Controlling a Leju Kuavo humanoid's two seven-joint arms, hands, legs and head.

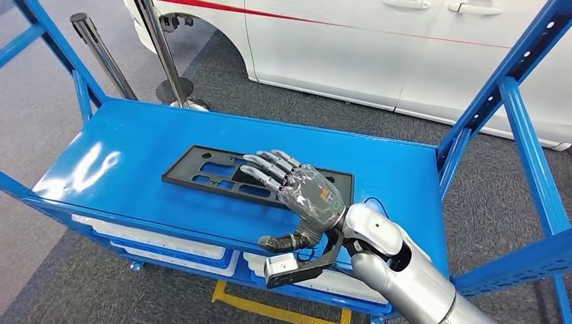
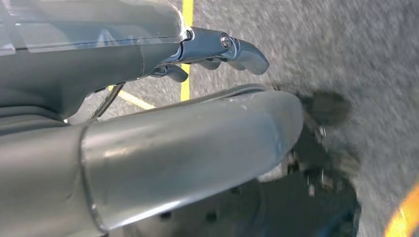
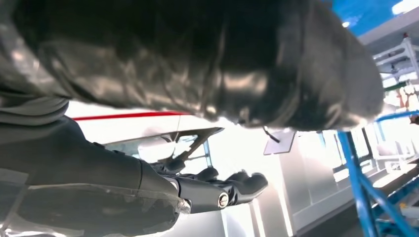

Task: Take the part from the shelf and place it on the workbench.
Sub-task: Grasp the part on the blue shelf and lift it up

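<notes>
Part: black flat plate (image 1: 229,172), lying mid blue shelf (image 1: 121,169).
R hand (image 1: 297,196): over part's near end, fingers spread, held above it, no grip.
L hand (image 2: 212,54): hanging over floor, fingers curled, holds nothing.
Bkgd: white car (image 1: 378,47) behind shelf.

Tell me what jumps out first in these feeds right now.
The right hand is held spread over the near right part of a flat black part in the middle of the bright blue shelf. Behind the shelf stands a white car with a red stripe.
</notes>
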